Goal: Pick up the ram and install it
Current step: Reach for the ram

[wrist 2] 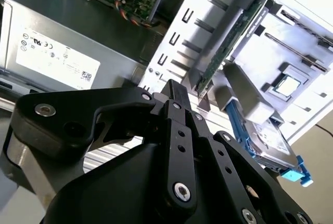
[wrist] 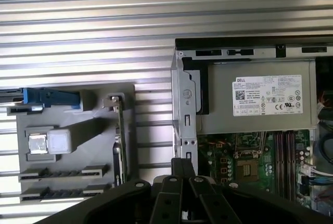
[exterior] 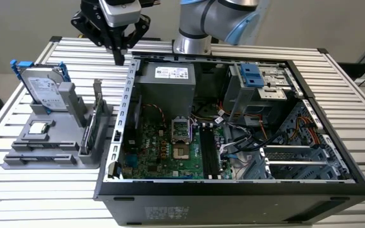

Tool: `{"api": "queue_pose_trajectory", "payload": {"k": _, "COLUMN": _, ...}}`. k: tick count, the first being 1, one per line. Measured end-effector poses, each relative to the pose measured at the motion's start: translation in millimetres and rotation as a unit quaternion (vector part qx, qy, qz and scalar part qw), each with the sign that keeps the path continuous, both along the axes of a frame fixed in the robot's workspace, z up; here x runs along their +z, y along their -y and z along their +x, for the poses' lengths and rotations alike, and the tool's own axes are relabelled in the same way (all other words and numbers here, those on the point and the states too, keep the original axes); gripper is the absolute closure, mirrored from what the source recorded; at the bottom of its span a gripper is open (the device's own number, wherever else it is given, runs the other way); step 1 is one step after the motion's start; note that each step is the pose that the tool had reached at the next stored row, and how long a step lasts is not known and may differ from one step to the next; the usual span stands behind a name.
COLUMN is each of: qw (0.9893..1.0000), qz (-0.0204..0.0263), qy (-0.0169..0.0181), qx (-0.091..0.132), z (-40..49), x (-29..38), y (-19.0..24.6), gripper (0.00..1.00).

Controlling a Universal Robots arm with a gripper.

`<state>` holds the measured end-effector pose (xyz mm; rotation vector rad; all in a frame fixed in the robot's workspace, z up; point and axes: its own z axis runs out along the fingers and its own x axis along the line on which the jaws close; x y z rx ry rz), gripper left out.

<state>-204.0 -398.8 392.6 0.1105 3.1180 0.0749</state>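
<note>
Hand (exterior: 118, 59), fingers pinched together on nothing, hangs over the open computer case's (exterior: 127, 95) rear corner, beside the white-labelled power supply (exterior: 165, 78). Ram (exterior: 42, 156): dark stick, apparently on edge in the grey holder (exterior: 17, 165) on the tabletop (exterior: 43, 199), well apart toward the exterior view's left and foreground. Its long axis runs roughly parallel to the motherboard's black slots (exterior: 209, 152).

My arm (exterior: 194, 33), seen remotely: silver-grey tube, pale-blue joint cap (exterior: 244, 27) at three o'clock; black gripper (exterior: 119, 61) linkages dotted with silver screws (wrist 2: 181, 192).
</note>
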Motion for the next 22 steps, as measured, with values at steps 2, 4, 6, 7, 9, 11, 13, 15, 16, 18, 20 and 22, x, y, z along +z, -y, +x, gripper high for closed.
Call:
{"api": "queue_pose_trajectory", "payload": {"k": 2, "qw": 1.0000, "qz": 0.0000, "qy": 0.0000, "qx": 0.000, "z": -2.1, "x": 0.0, "y": 0.0, "gripper": 1.00}}
{"api": "queue_pose_trajectory", "payload": {"k": 4, "qw": 1.0000, "qz": 0.0000, "qy": 0.0000, "qx": 0.000, "z": -4.3, "x": 0.0, "y": 0.0, "gripper": 1.00}}
{"api": "queue_pose_trajectory", "payload": {"k": 6, "qw": 1.0000, "qz": 0.0000, "qy": 0.0000, "qx": 0.000, "z": -6.2, "x": 0.0, "y": 0.0, "gripper": 1.00}}
{"api": "queue_pose_trajectory", "payload": {"k": 7, "qw": 1.0000, "qz": 0.0000, "qy": 0.0000, "qx": 0.000, "z": -7.2, "x": 0.0, "y": 0.0, "gripper": 1.00}}
{"api": "queue_pose_trajectory", "payload": {"k": 9, "qw": 1.0000, "qz": 0.0000, "qy": 0.0000, "qx": 0.000, "z": -9.2, "x": 0.0, "y": 0.0, "gripper": 1.00}}
{"api": "queue_pose_trajectory", "payload": {"k": 11, "qw": 1.0000, "qz": 0.0000, "qy": 0.0000, "qx": 0.000, "z": -11.5, "x": 0.0, "y": 0.0, "gripper": 1.00}}
{"api": "queue_pose_trajectory", "payload": {"k": 13, "qw": 1.0000, "qz": 0.0000, "qy": 0.0000, "qx": 0.000, "z": -14.4, "x": 0.0, "y": 0.0, "gripper": 1.00}}
{"api": "queue_pose_trajectory", "payload": {"k": 15, "qw": 1.0000, "qz": 0.0000, "qy": 0.0000, "qx": 0.000, "z": -17.6, "x": 0.0, "y": 0.0, "gripper": 1.00}}
{"api": "queue_pose_trajectory", "payload": {"k": 16, "qw": 1.0000, "qz": 0.0000, "qy": 0.0000, "qx": 0.000, "z": -19.1, "x": 0.0, "y": 0.0, "gripper": 1.00}}
{"api": "queue_pose_trajectory", "payload": {"k": 18, "qw": 1.0000, "qz": 0.0000, "qy": 0.0000, "qx": 0.000, "z": -22.3, "x": 0.0, "y": 0.0, "gripper": 1.00}}
{"api": "queue_pose_trajectory", "payload": {"k": 20, "qw": 1.0000, "qz": 0.0000, "qy": -0.0001, "qx": 0.000, "z": -25.2, "x": 0.0, "y": 0.0, "gripper": 1.00}}
{"api": "queue_pose_trajectory", "payload": {"k": 22, "qw": 1.0000, "qz": 0.0000, "qy": -0.0002, "qx": 0.000, "z": -28.4, "x": 0.0, "y": 0.0, "gripper": 1.00}}
